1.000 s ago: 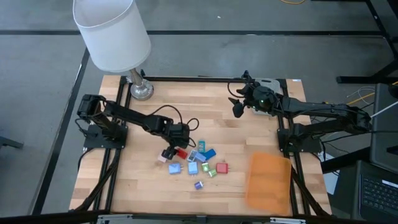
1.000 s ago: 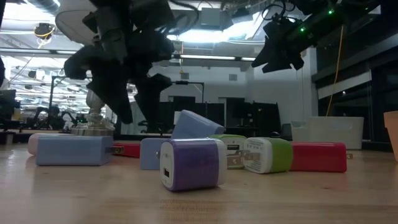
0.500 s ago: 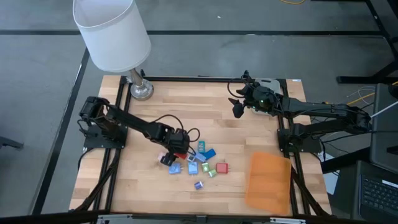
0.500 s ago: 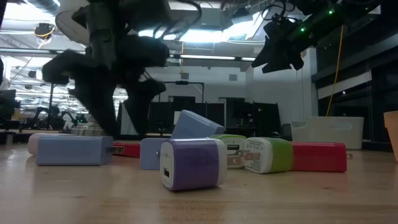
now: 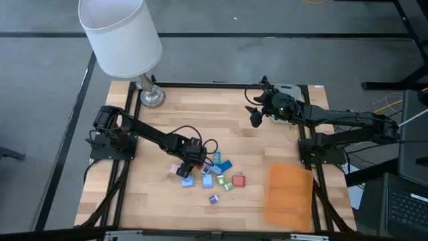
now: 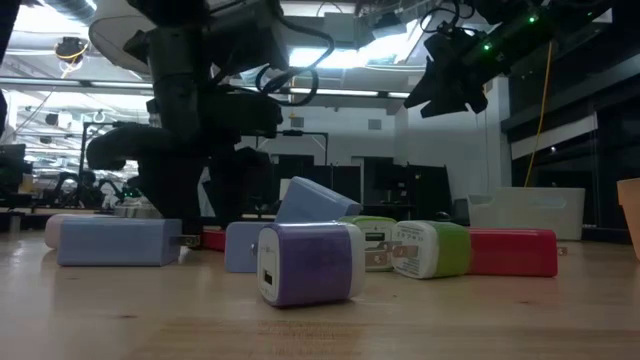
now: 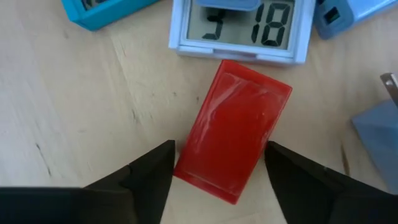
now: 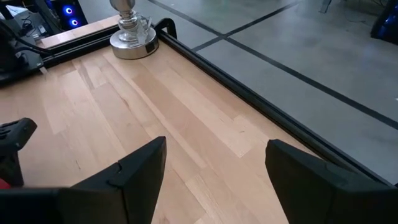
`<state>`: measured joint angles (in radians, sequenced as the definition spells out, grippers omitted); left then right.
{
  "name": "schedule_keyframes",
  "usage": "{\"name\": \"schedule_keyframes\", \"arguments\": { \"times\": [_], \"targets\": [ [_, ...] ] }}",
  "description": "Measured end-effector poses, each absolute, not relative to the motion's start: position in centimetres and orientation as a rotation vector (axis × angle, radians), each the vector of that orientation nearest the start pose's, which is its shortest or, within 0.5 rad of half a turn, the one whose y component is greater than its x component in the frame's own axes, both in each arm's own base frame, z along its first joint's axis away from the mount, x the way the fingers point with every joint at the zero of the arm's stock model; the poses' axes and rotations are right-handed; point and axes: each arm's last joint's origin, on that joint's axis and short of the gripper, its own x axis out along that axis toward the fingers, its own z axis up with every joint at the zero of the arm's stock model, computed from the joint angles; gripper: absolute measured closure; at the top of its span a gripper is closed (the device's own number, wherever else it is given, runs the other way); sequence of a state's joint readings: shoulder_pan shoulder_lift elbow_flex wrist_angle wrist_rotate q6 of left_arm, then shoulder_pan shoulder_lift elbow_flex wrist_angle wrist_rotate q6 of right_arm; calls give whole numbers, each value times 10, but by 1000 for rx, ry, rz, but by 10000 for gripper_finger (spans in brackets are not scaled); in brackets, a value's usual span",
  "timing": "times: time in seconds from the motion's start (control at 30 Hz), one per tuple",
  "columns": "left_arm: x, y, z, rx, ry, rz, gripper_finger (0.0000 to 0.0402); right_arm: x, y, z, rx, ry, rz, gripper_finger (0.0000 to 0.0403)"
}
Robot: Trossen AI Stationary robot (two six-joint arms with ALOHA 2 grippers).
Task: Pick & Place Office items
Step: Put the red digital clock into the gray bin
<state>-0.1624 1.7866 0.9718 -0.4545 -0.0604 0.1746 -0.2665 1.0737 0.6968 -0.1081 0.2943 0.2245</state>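
Note:
My left gripper (image 5: 190,159) is low over the cluster of small pieces at the table's middle. It is open, with its fingers on either side of a red flat block (image 7: 235,127) that lies flat on the wood. Past the block lie a small digital clock (image 7: 241,26) and blue pieces (image 7: 99,11). The low view shows a purple piece (image 6: 308,262), a green one (image 6: 432,248), a red one (image 6: 512,250) and a light blue one (image 6: 118,240), all resting on the table. My right gripper (image 5: 255,114) hovers open and empty at the far right. My left gripper (image 7: 221,180) comes from above, pointing down, and its fingers (image 7: 155,174) stand at the two long sides of the red block's nearer end (image 7: 214,177). The block lies flat on the table. I cannot tell whether the fingers touch it.
A lamp with a white shade (image 5: 120,37) and a metal base (image 5: 152,96) stands at the far left corner. An orange bin stands at the near right. A pale tray (image 6: 540,212) sits at the far right. Bare wood lies between the pieces and the right gripper.
My left gripper has moved a little toward the table's near right and come down over the red block, so its fingers now reach the tabletop among the pieces. The pieces have kept their places.

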Motion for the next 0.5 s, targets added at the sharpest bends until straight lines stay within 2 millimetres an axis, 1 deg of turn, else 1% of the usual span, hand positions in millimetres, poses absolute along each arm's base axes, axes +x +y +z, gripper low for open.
{"name": "schedule_keyframes", "arguments": {
  "times": [0.13,0.23,0.4,0.5],
  "targets": [
    [313,-49,131,291,1253,-202,212,218,-68,257,207,428,-603,131],
    [314,-43,131,285,1251,-178,249,218,-68,257,207,428,-603,131],
    [315,-29,135,265,1245,-118,249,219,-68,257,184,427,-590,131],
    [311,-16,142,231,1251,-104,249,221,-67,261,153,399,-512,131]
  ]
}}
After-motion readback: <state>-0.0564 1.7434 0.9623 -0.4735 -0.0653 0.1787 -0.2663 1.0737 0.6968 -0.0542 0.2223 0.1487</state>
